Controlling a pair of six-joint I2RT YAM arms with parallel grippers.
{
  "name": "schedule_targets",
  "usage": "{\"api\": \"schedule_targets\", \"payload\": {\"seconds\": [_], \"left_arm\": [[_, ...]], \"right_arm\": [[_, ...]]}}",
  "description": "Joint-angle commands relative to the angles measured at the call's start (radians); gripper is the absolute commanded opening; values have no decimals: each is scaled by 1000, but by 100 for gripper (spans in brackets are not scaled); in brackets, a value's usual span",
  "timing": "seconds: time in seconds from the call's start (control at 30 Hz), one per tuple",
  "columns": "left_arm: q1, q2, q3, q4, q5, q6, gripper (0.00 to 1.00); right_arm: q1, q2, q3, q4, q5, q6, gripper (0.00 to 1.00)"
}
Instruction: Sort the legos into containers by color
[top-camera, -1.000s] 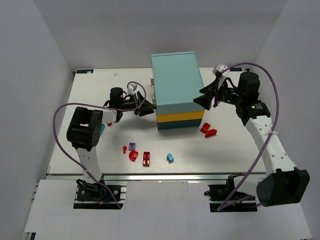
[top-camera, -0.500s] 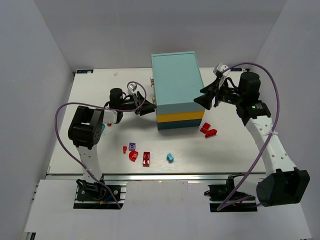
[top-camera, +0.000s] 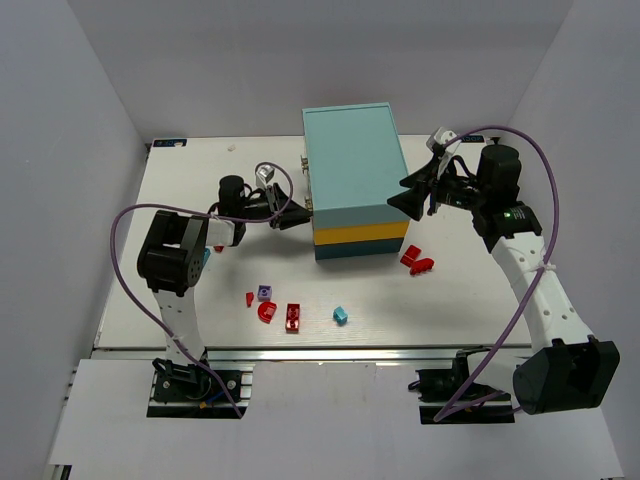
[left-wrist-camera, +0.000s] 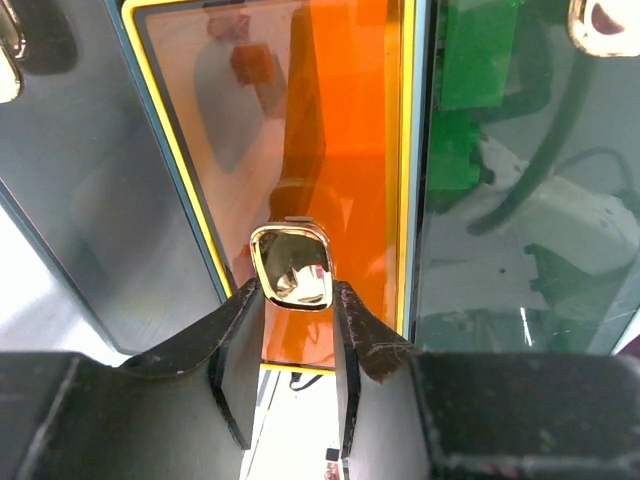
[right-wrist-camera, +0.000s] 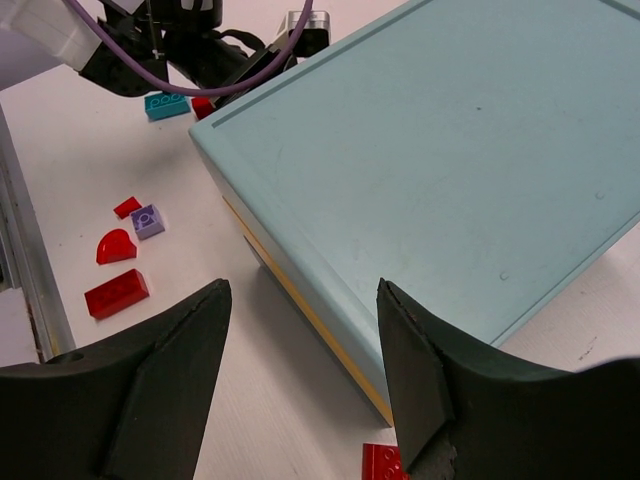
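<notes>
The cabinet (top-camera: 355, 180) stands mid-table, light teal over yellow and darker teal layers. My left gripper (top-camera: 298, 215) is at its left face. In the left wrist view my left gripper (left-wrist-camera: 292, 292) is shut on the shiny handle (left-wrist-camera: 290, 265) of the orange-tinted drawer (left-wrist-camera: 350, 140). My right gripper (top-camera: 405, 200) is open and empty, held over the cabinet's right edge (right-wrist-camera: 450, 150). Loose legos lie in front: red ones (top-camera: 293, 316) (top-camera: 267, 311) (top-camera: 250, 298), a purple one (top-camera: 264, 292), a light blue one (top-camera: 341, 315), and red ones (top-camera: 416, 262) at the right.
A blue brick (top-camera: 205, 257) and a small red one (top-camera: 218, 247) lie under my left arm. A green-tinted drawer (left-wrist-camera: 480, 60) and a dark drawer (left-wrist-camera: 80, 200) flank the orange one. The white table's front edge (top-camera: 300, 347) is just beyond the legos.
My left gripper has crept slightly toward the cabinet's left face. My right gripper and the legos have not moved.
</notes>
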Motion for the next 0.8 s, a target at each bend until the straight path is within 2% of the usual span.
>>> {"api": "schedule_targets", "payload": {"seconds": [0.0,0.27,0.53,0.63,0.67,0.7,0.73,0.77], "left_arm": [[42,-22,-38,-17,-80,38,24],[140,-94,-142,-36,-76,77,22],[205,-120,-140,-108,-62,127,23],[223,-136,-130,-186,-64,173,31],[234,-143,-124,-212,-67,188,45],[244,-148,-104,-241,-68,202,52],[245,-152,-90,-313,-71,243,56],[245,-159,-76,-348,-74,267,67]], "right_arm": [[-7,-39,-19,28,-18,-5,66],[-7,-48,-30,28,-28,-7,66],[2,-50,-33,21,-46,-20,66],[-6,-53,-28,-8,-76,-60,70],[-4,-50,-27,-25,-90,-82,72],[-1,-48,-22,-44,-128,-103,73],[1,-48,-16,-85,-150,-156,79],[-1,-44,-11,-110,-176,-192,82]]}}
